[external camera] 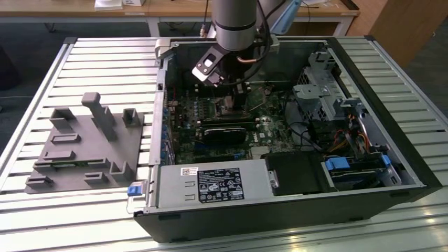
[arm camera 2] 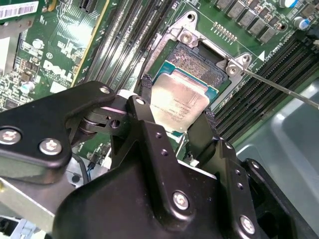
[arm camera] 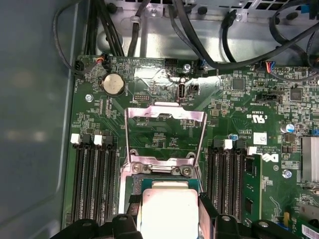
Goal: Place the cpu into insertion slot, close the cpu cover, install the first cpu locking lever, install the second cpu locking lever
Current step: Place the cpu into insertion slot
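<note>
Site: the arm reaches down into an open computer case (external camera: 315, 212).
Gripper: the gripper (arm camera 2: 177, 99) is closed partway on the cpu (arm camera 2: 183, 95), with one finger on each of two opposite edges.
Cpu position: between the fingertips, over the insertion slot (arm camera 2: 197, 63). The slot's dark far part lies exposed beyond the fingertips. Whether the chip is seated cannot be told.
Cover: the cpu cover (arm camera: 164, 114) is swung open and lies back beyond the slot, away from the hand.
Lever: one thin locking lever (arm camera 2: 281, 88) stands off beside the slot, unlatched.
Progress: judged to be at step one, with the placement unfinished. Closing the cover and setting both levers are not yet done.
</note>
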Tool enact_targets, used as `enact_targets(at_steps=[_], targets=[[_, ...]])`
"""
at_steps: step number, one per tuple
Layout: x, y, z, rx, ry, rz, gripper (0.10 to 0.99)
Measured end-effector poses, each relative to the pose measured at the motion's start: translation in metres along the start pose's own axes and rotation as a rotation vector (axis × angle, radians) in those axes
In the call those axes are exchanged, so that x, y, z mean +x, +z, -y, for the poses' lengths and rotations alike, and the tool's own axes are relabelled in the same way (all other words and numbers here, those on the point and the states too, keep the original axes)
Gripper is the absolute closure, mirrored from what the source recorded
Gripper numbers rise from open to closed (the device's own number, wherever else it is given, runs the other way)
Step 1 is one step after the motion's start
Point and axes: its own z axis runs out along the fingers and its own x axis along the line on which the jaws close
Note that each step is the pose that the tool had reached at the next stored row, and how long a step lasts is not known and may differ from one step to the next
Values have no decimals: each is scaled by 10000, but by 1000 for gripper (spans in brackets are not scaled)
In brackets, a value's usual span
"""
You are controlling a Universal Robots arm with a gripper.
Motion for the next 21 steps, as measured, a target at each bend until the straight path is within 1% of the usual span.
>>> enact_targets(at_steps=[5,12,16,21], targets=[[1,39,28,1,81,7,545],[23,50,29,0,119,10,545],[26,72,40,0,273,24,545],[45,109,44,0,282,25,545]])
